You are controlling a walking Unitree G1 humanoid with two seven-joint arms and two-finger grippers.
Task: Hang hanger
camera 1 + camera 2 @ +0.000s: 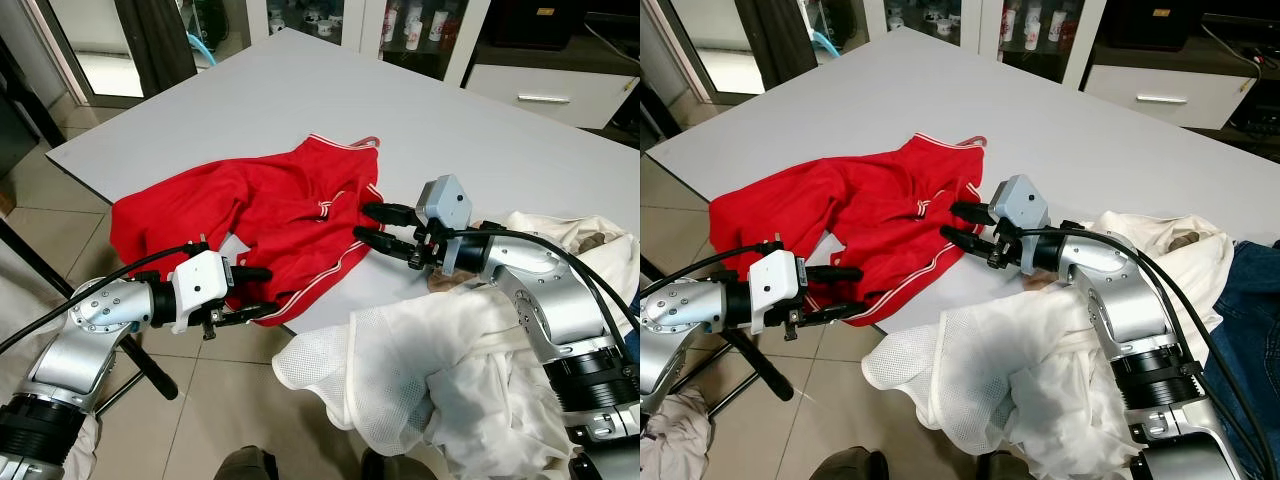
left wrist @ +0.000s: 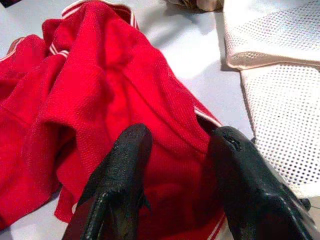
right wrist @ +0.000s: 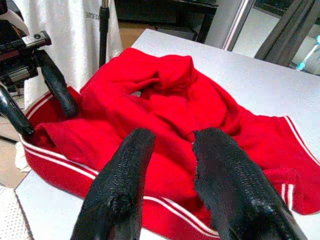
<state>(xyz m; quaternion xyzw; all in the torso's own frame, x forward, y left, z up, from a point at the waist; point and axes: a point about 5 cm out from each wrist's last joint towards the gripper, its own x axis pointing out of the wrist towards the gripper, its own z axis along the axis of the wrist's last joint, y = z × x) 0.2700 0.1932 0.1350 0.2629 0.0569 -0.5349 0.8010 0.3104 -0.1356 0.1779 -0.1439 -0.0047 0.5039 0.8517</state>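
A crumpled red garment [image 1: 270, 215] with white-striped trim lies on the grey counter [image 1: 300, 95], its lower edge hanging over the near rim. The left tool [image 1: 250, 293] sits at that hanging edge, fingers apart with red cloth between them. The right tool [image 1: 375, 224] hovers at the garment's right edge, fingers apart, gripping nothing. White mesh fabric [image 1: 400, 375] drapes beside it.

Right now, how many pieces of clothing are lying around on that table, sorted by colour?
Red: 1, the red garment
White: 1, the white mesh garment
Cream: 1, the cream cloth
Blue: 1, the denim piece
Total: 4
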